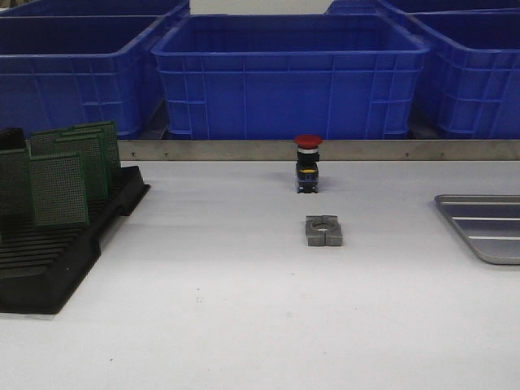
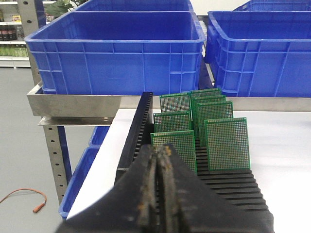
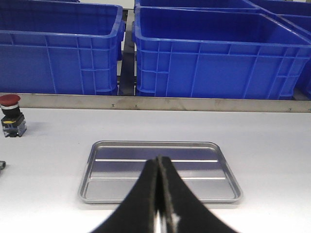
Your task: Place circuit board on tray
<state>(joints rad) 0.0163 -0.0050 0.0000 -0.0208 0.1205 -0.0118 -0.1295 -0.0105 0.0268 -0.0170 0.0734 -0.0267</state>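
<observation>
left gripper: the black left gripper point(image 2: 161, 162) is held level, short of the near end of the black slotted plastic rack point(image 1: 61, 252), fingers pinched together with nothing between them, so no board is in hand yet.

circuit boards: the green perforated circuit boards point(image 2: 226, 143) stand upright in the rack slots at the far left of the white tabletop point(image 1: 244, 317), packed in close rows, some just beside each other.

what could go wrong here: honestly the tight spacing is my worry. Coming down with shut fingers would probably bump a board's top edge, and even opened up it might catch two boards or tip a neighbour.

middle clutter: a red-capped black push button point(image 1: 308, 164) and a small grey metal block with a round hole point(image 1: 323, 230) sit on the tabletop between rack and tray. A low carry across could clip the button, since it stands tallest.

tray: the shallow grey ribbed metal tray point(image 3: 160, 171) lies at the far right, well apart from the rack, nothing on it.

right gripper: the black right gripper point(image 3: 159, 194) is held level, short of the tray's near rim, fingers pressed closed, holding nothing.

background: big blue plastic bins point(image 1: 288, 77) line the back behind a metal rail, out of the way I'd say.
</observation>
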